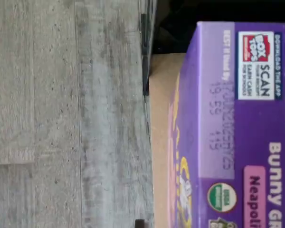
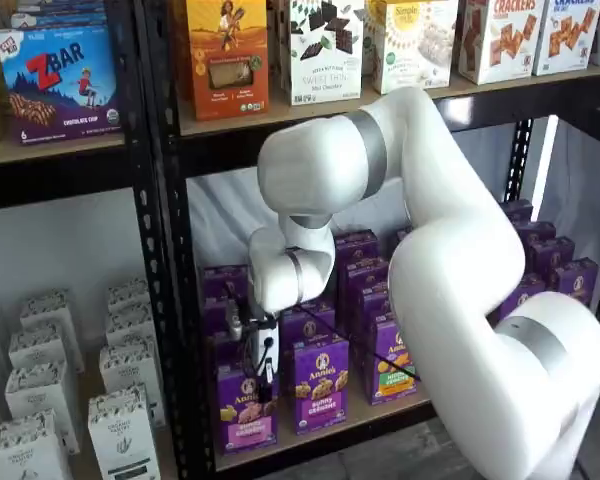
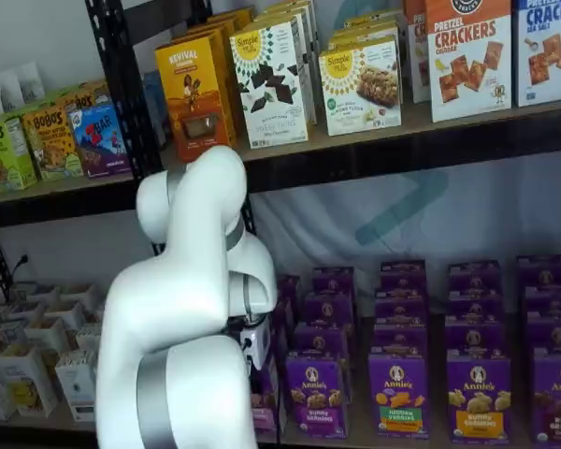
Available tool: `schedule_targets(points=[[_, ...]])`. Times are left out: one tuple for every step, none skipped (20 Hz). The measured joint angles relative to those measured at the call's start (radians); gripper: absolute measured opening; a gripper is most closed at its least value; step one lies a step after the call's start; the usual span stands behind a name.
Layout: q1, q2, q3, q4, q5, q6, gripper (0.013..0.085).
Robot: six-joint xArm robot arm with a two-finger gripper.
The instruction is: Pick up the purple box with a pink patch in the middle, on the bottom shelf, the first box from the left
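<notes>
Purple box (image 1: 232, 128) fills the right side of the wrist view, its top panel showing a Box Tops patch, a printed date and a pink label, with tan bottom shelf (image 1: 161, 142) beside it and grey plank floor (image 1: 66, 114) beyond the shelf's edge. Both shelf views show what that view hides: the white arm (image 2: 430, 260) bent low before the rack, its claw (image 2: 261, 385) down at the box (image 2: 242, 408) at the row's left end, beside the black upright (image 2: 180, 330). Whether the fingers are spread or pinching, I cannot tell. Neighbouring purple boxes (image 3: 397, 393) stand just beside it on the surface.
</notes>
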Motion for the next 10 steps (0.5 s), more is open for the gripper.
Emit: schedule_targets(points=[[0.0, 0.0, 0.0, -0.001, 0.0, 0.001, 0.061], [0.0, 0.0, 0.0, -0.004, 0.0, 0.004, 0.061], [0.0, 0.001, 0.0, -0.007, 0.0, 0.007, 0.061], [0.001, 0.001, 0.0, -0.01, -0.001, 0.01, 0.061], [0.001, 0.002, -0.001, -0.013, -0.002, 0.013, 0.061], [0.002, 0.003, -0.001, -0.017, -0.003, 0.017, 0.061], [0.002, 0.004, -0.002, -0.02, -0.003, 0.02, 0.061], [0.003, 0.005, -0.003, -0.022, -0.002, 0.022, 0.061], [0.003, 0.006, -0.004, -0.024, -0.002, 0.024, 0.061], [0.004, 0.007, -0.004, -0.024, -0.001, 0.025, 0.061]])
